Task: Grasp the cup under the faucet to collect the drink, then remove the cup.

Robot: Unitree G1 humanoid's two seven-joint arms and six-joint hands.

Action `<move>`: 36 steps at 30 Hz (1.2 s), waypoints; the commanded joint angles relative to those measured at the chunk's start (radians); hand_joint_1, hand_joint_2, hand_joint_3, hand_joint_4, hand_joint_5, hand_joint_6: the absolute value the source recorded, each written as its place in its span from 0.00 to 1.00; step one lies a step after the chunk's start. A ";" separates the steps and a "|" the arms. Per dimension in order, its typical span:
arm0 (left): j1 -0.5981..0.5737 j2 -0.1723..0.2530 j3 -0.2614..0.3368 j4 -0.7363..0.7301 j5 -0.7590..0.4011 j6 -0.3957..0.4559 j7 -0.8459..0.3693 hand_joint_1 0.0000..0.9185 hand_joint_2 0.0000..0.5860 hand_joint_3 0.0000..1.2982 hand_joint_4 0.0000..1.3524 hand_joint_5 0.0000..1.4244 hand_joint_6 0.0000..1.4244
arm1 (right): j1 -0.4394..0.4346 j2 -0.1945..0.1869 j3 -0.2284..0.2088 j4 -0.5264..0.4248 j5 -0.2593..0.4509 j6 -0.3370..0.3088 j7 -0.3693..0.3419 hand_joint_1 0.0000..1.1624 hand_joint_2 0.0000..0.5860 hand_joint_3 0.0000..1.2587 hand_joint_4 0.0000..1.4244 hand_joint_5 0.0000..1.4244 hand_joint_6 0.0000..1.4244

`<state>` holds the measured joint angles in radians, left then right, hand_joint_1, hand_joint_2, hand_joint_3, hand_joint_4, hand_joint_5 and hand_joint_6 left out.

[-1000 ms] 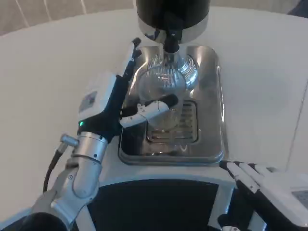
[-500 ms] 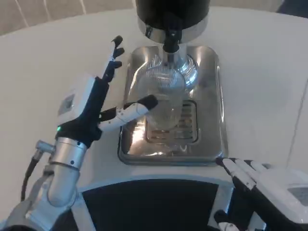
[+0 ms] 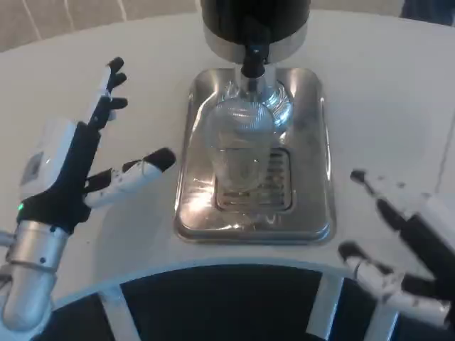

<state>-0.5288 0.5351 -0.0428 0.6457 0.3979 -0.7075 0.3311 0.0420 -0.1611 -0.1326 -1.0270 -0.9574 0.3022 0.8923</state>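
Since half a second ago the left hand (image 3: 75,167) has pulled away from the cup (image 3: 240,145) and moved out to the left over the white table (image 3: 64,78), while the right hand (image 3: 402,234) has come up and further into view at the lower right. On the left, the left hand now holds nothing: its fingers (image 3: 108,89) are spread wide and point up and away, and its thumb (image 3: 135,172) reaches toward the metal tray (image 3: 313,149), with its tip near the tray's left edge but not touching it. A small green light glows near the wrist. In the middle, the clear ribbed cup stands upright on the tray, over the slotted grate (image 3: 274,186) and directly below the faucet (image 3: 253,60) of the dark drink dispenser (image 3: 254,21). Neither hand touches the cup. I cannot tell how much drink is in it, since the glass and the shiny tray blend together. On the right, the right hand is also empty, with its fingers apart; one fingertip points toward the tray's right side and another lies low near the table's front edge, both apart from the tray.
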 commanded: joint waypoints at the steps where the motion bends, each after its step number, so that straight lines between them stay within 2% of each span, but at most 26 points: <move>1: 0.086 0.047 0.027 -0.086 0.000 -0.029 -0.034 0.09 0.07 0.05 0.11 0.19 0.19 | -0.081 -0.008 -0.050 0.013 0.081 0.124 0.008 0.13 0.80 0.00 0.00 0.00 0.00; 8: 0.237 0.095 0.053 -0.207 0.009 -0.041 -0.100 0.08 0.09 0.07 0.11 0.19 0.20 | -0.230 -0.030 -0.098 0.059 0.251 0.338 -0.020 0.04 0.80 0.00 0.00 0.00 0.00; 10: 0.278 0.107 0.059 -0.242 0.019 -0.045 -0.112 0.07 0.09 0.07 0.11 0.19 0.20 | -0.258 -0.039 -0.089 0.064 0.289 0.387 -0.034 0.00 0.79 0.00 0.00 0.00 0.00; 16: 0.392 0.132 0.079 -0.335 0.059 -0.053 -0.129 0.07 0.09 0.07 0.11 0.19 0.20 | -0.357 -0.061 -0.022 0.049 0.367 0.525 -0.085 0.00 0.76 0.00 0.00 0.00 0.00; 21: 0.451 0.142 0.090 -0.382 0.069 -0.047 -0.144 0.07 0.10 0.08 0.11 0.19 0.19 | -0.452 -0.091 0.012 0.055 0.441 0.626 -0.124 0.00 0.74 0.00 0.00 0.00 0.00; 27: 0.494 0.139 0.110 -0.424 0.068 -0.035 -0.160 0.07 0.10 0.08 0.11 0.18 0.19 | -0.531 -0.132 0.035 0.094 0.550 0.676 -0.189 0.00 0.75 0.00 0.00 0.00 0.00; 36: 0.554 0.147 0.147 -0.489 0.083 -0.037 -0.166 0.06 0.10 0.08 0.11 0.18 0.19 | -0.591 -0.167 0.062 0.184 0.700 0.659 -0.283 0.00 0.75 0.00 0.00 0.00 0.00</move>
<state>-0.0045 0.6626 0.0863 0.1775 0.4533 -0.7410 0.1746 -0.5273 -0.3203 -0.0841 -0.8631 -0.2965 0.9708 0.6347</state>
